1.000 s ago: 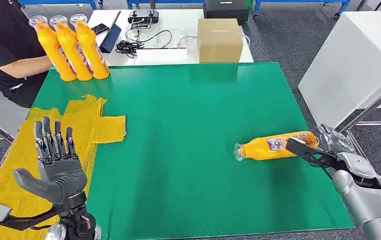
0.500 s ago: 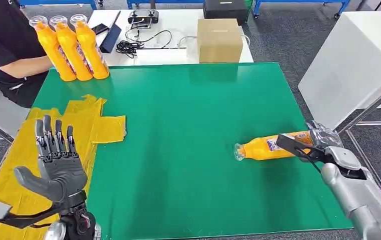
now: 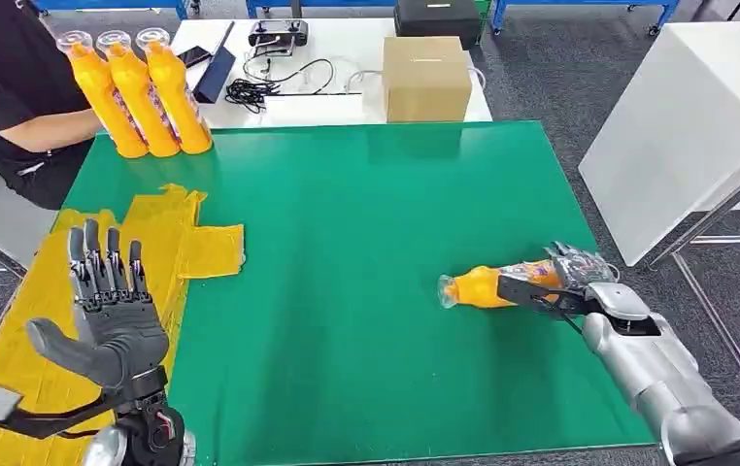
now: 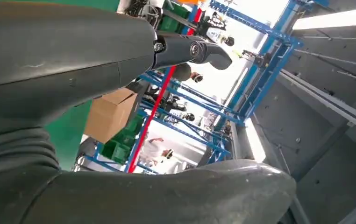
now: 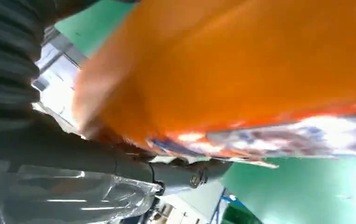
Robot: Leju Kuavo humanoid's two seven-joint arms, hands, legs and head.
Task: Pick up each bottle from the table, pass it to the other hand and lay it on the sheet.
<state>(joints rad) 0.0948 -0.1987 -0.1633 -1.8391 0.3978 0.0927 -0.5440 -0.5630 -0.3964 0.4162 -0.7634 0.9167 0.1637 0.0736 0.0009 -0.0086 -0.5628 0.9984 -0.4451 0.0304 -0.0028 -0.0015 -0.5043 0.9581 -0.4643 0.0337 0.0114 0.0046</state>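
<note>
The green counter [image 3: 366, 252] spreads out ahead of both my robot hands. The yellow sheet [image 3: 167, 248] lies under and just beyond my left robot hand [image 3: 114, 316], which is raised palm-up over it, released, fingers straight and apart, holding nothing. Well beyond that robot hand, at the counter's far corner, three orange bottles [image 3: 138, 92] stand upright, touching one another, next to a person's arm [image 3: 41, 126]. A cardboard box [image 3: 426, 78] sits past the far edge on a white table. My right robot hand [image 3: 565, 282] is open at the lying bottle [image 3: 483, 286], fingers over its labelled body (the right wrist view shows the orange side pressed against the palm), the cap end pointing toward my left robot hand.
</note>
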